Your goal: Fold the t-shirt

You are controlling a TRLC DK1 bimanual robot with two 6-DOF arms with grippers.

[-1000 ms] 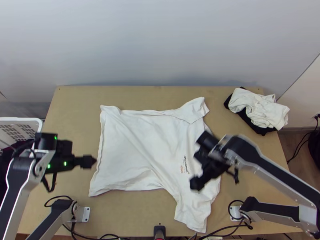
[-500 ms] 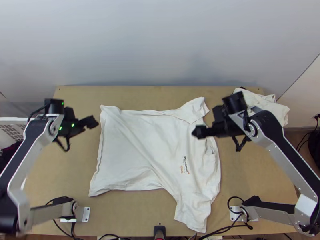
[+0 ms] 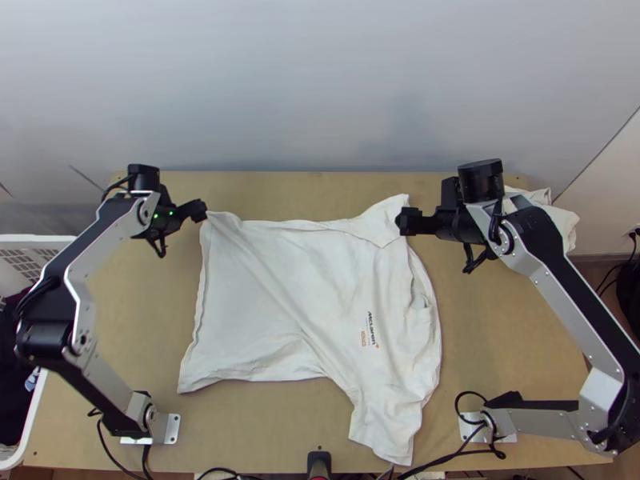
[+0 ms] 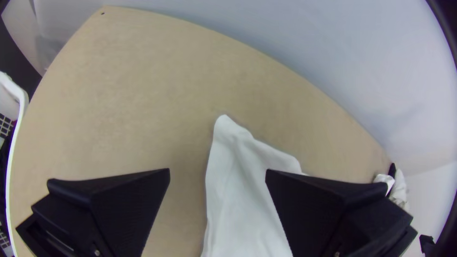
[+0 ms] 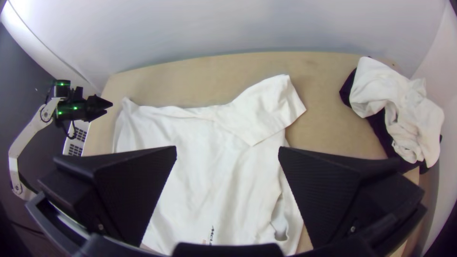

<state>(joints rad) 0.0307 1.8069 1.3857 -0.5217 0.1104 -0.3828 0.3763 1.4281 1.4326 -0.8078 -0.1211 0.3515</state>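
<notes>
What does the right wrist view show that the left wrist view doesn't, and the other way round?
Right wrist view: the right gripper up close with fingers apart, the t-shirt's sleeve nearer the wall, the print, and the left arm's pale link.

Left wrist view: a dark dot near a corner of the table.

Both: table, t-shirt, white basket, bundle of clothes, and the open left gripper.

We see white shirt (image 3: 264,304), its print (image 3: 371,330) black and orange, tan table (image 3: 496,344), white basket (image 3: 32,239) with grid pattern
</notes>
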